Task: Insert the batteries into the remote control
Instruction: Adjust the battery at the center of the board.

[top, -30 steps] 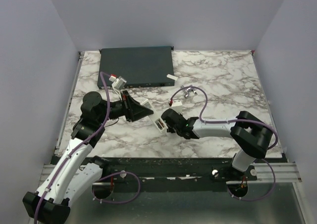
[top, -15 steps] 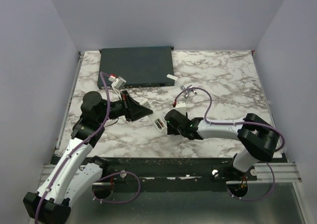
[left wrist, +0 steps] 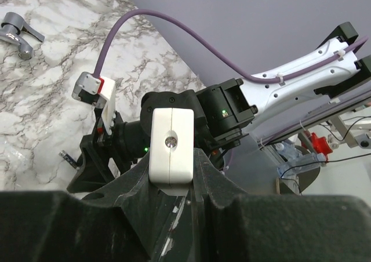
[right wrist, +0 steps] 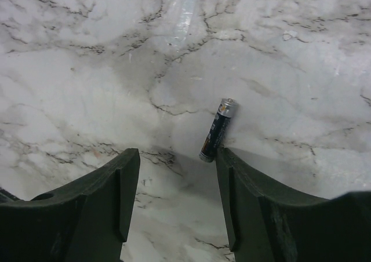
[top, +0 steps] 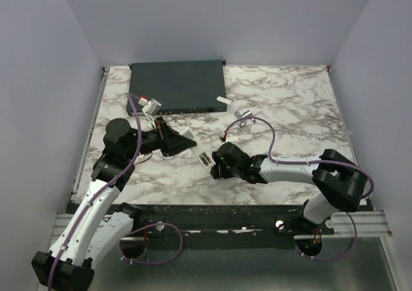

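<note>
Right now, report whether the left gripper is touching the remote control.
Touching. The left wrist view shows the white remote control clamped end-on in the left gripper, with the jaws pressed against both of its sides.

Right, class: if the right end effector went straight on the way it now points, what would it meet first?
Probably the battery, lying on the marble table just ahead of the open right end effector, close inside one finger. Depth is unclear, so the fingers might reach the table first.
</note>
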